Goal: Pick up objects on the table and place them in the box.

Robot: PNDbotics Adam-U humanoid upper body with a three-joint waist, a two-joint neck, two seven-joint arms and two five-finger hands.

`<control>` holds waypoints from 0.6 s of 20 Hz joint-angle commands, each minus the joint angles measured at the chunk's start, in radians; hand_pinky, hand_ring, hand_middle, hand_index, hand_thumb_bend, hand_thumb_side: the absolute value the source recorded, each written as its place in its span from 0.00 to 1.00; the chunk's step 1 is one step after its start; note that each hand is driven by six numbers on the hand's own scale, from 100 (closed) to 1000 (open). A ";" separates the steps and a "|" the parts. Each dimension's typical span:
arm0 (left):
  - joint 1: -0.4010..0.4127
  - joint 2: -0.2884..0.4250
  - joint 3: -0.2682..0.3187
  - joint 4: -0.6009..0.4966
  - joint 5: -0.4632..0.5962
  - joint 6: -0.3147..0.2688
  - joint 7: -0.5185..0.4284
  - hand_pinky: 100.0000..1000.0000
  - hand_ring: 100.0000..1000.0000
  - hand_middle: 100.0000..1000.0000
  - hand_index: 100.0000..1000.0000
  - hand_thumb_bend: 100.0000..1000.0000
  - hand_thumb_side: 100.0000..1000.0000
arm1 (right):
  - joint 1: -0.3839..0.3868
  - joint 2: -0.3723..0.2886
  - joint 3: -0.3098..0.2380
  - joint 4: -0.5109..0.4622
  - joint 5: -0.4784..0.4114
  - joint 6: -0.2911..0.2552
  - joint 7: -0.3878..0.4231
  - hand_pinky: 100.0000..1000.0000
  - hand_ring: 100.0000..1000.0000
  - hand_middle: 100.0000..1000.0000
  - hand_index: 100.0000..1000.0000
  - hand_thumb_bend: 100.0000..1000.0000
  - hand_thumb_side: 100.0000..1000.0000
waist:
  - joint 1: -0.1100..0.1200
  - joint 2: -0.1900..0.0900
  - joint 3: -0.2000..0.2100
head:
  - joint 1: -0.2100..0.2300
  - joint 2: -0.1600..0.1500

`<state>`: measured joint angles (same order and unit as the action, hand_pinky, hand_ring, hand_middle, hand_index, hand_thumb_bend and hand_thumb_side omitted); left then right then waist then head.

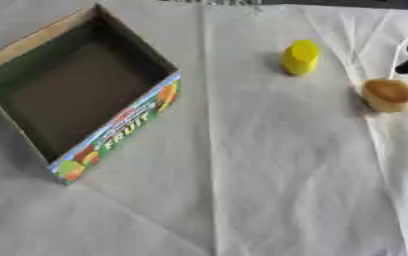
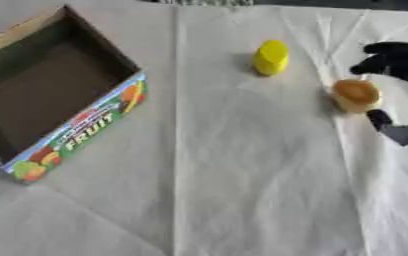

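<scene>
Open fruit box at left, empty inside. Yellow object upright on white cloth, mid-right. Tan round object near right edge, between the right hand's spread fingers and thumb, not clearly gripped; the left eye view cuts most of the hand off.

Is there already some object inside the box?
No. The box shows only its bare brown floor, while the yellow object and the tan round object lie on the white cloth.

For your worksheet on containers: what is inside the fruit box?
Nothing shows inside the fruit box: only its bare brown floor and dark inner walls. The near wall hides a strip of floor behind it.
</scene>
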<state>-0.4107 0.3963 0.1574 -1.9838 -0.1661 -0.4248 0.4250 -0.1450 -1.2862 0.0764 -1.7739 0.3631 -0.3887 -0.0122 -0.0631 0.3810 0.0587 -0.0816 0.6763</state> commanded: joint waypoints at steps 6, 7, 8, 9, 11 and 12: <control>-0.006 0.018 -0.002 -0.016 0.014 -0.002 -0.010 0.77 0.76 0.76 0.85 0.00 0.20 | -0.064 0.016 0.021 0.082 -0.015 0.038 0.071 0.91 1.00 0.81 0.95 0.00 0.32 | 0.009 -0.015 0.006 | -0.042 -0.007; -0.006 0.018 -0.003 -0.016 0.014 -0.002 -0.010 0.77 0.76 0.76 0.85 0.00 0.20 | -0.071 0.022 0.023 0.090 -0.014 0.041 0.074 0.91 1.00 0.81 0.95 0.00 0.30 | 0.010 -0.015 0.006 | -0.046 -0.008; -0.005 0.017 -0.003 -0.016 0.015 -0.001 -0.011 0.77 0.76 0.76 0.85 0.00 0.20 | -0.078 0.028 0.026 0.098 -0.012 0.044 0.078 0.91 1.00 0.81 0.95 0.00 0.29 | 0.011 -0.014 0.007 | -0.050 -0.009; -0.005 0.016 -0.004 -0.016 0.016 -0.001 -0.012 0.77 0.76 0.76 0.85 0.00 0.20 | -0.084 0.033 0.029 0.106 -0.012 0.045 0.081 0.92 1.00 0.81 0.95 0.00 0.27 | 0.012 -0.014 0.007 | -0.054 -0.010; -0.005 0.014 -0.004 -0.016 0.017 -0.001 -0.013 0.77 0.76 0.76 0.85 0.00 0.20 | -0.095 0.045 0.036 0.123 -0.016 0.049 0.091 0.92 1.00 0.81 0.96 0.00 0.21 | 0.015 -0.013 0.008 | -0.060 -0.012; -0.005 0.013 -0.004 -0.016 0.018 -0.001 -0.013 0.77 0.76 0.76 0.85 0.00 0.20 | -0.099 0.050 0.039 0.131 -0.020 0.050 0.098 0.92 1.00 0.81 0.96 0.00 0.19 | 0.016 -0.012 0.008 | -0.063 -0.012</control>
<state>-0.4106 0.3954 0.1517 -1.9838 -0.1560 -0.4248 0.4164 -0.2333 -1.2148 0.1236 -1.6531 0.3498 -0.3403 0.0790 -0.0480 0.3869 0.0675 -0.1376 0.6754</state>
